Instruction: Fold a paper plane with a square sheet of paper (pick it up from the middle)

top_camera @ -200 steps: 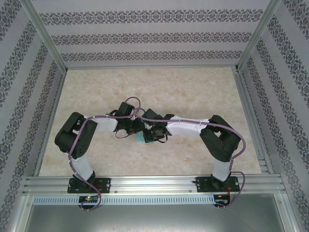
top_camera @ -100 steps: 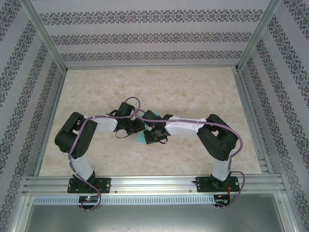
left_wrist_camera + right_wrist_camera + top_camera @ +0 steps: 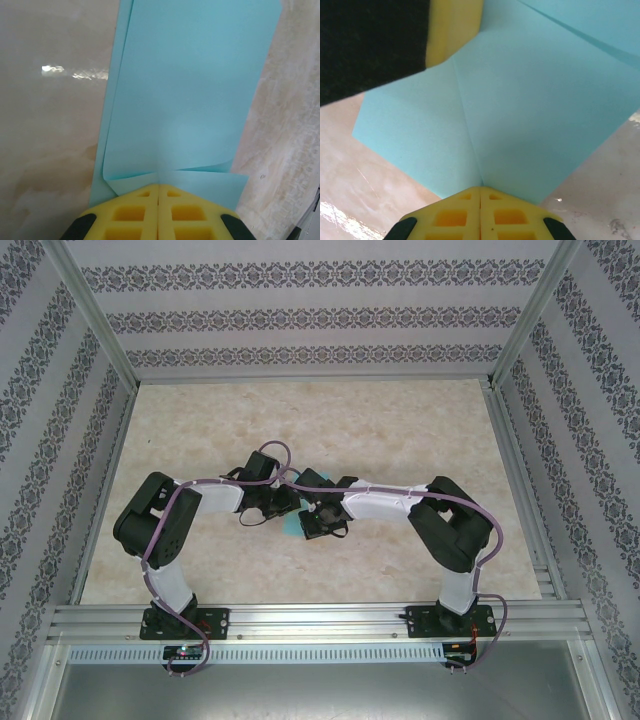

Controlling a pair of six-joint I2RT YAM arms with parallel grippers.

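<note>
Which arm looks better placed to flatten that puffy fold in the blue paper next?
Probably left. The left end effector, closed, sits right at the rounded, unpressed fold of the paper. The right end effector, also closed, rests on an already sharp crease, better suited to holding things still.

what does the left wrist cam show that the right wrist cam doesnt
Left wrist: a top layer of the paper sheet folded over, its rolled fold edge just ahead of the left gripper.
Right wrist: a centre crease running from the right gripper up to the left gripper's finger, plus a diagonal fold at top right.
Both: turquoise paper on the marble table, with yellow fingers shut on its crease.
</note>
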